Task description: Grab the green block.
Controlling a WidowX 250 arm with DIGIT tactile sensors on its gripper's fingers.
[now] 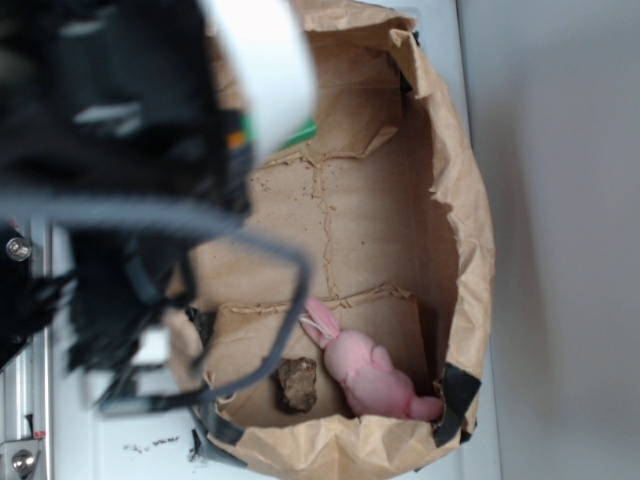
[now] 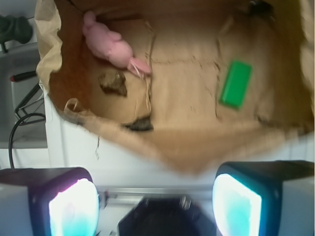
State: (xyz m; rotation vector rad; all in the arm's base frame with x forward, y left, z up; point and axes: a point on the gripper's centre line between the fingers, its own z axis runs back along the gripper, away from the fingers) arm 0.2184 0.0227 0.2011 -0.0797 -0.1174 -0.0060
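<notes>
The green block (image 2: 235, 84) lies flat on the floor of the paper box (image 2: 197, 147), well apart from the bunny (image 2: 108, 42) and rock (image 2: 113, 82). The jaws stand wide apart, empty, outside the box.

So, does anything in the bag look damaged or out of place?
The paper bag has a torn, ragged rim and creased floor. A brown chunk lies beside the pink bunny. The green block lies flat, apart from both, undamaged.
</notes>
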